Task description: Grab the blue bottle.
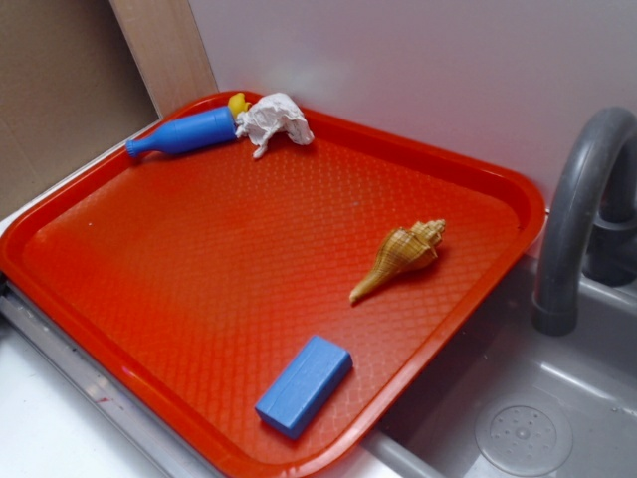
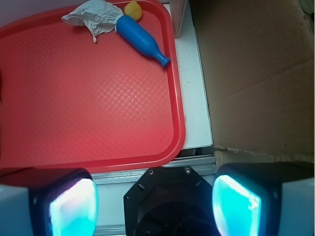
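The gripper (image 2: 153, 204) hung with its jaws spread wide and nothing between them, its two pale cyan pads (image 2: 74, 209) showing at the bottom of the wrist view, above the near rim of the red tray (image 2: 98, 123) and the white ledge beside it. The blue bottle (image 2: 142, 40) lay on its side in the far corner of the tray, well apart from the gripper, its neck pointing toward the tray's rim. Its base touched a small yellow object (image 2: 133, 9), with a crumpled white paper (image 2: 96, 15) just beside. Elsewhere on the tray lay a seashell (image 1: 400, 258) and a blue block (image 1: 304, 384). A grey faucet (image 1: 577, 219) stood over the sink (image 1: 518, 418).
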`<state>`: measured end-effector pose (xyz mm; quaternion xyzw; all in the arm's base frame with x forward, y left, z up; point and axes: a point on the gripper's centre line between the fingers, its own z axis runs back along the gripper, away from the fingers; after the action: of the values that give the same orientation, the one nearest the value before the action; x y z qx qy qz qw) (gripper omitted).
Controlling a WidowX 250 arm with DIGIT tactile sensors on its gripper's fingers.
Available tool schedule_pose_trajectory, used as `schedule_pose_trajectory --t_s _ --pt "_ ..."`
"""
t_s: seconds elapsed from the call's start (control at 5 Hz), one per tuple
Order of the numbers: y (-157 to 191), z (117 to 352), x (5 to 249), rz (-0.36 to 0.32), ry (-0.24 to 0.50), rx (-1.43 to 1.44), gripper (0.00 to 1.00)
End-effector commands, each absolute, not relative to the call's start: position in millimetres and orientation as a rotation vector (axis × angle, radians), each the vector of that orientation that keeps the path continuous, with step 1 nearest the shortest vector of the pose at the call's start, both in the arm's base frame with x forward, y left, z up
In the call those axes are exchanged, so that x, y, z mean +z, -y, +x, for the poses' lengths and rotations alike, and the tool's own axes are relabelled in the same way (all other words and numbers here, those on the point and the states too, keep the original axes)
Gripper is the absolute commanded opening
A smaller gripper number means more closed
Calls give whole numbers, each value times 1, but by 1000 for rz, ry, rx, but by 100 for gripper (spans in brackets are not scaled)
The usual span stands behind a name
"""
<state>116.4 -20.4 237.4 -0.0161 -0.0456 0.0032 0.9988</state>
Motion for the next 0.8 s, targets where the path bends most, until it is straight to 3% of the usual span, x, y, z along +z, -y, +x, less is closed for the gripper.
schedule_pose_trajectory --t_s 0.0,0.2,0.4,0.6 --pt "20 116 237 -32 91 6 100" --pt "30 142 228 37 152 -131 100" --pt "42 178 218 149 185 -316 100" --pt "54 209 196 233 250 -461 100"
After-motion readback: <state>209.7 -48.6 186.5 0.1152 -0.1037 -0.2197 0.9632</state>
